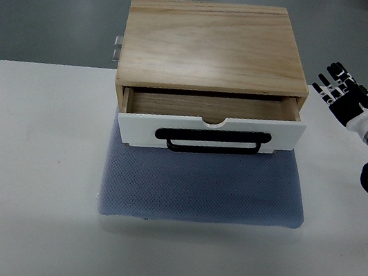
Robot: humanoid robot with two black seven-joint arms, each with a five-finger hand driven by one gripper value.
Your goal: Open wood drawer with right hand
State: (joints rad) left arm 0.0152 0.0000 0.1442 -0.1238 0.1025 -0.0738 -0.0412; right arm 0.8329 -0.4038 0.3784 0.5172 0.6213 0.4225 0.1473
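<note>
The blue-grey mat (197, 189) lies nearest on the white table (27, 155), and on it stands the wooden box (212, 48), its white-fronted drawer (209, 131) already pulled partly out, black handle (213, 141) facing the camera. The right hand (345, 93) hovers just beyond the box's right side, fingers spread, holding nothing. Risk: a further pull could drag the unsecured box across the mat.

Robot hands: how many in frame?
1. The right hand is at the right edge, fingers spread, holding nothing, apart from the partly open wood drawer. The left hand is not in view.
</note>
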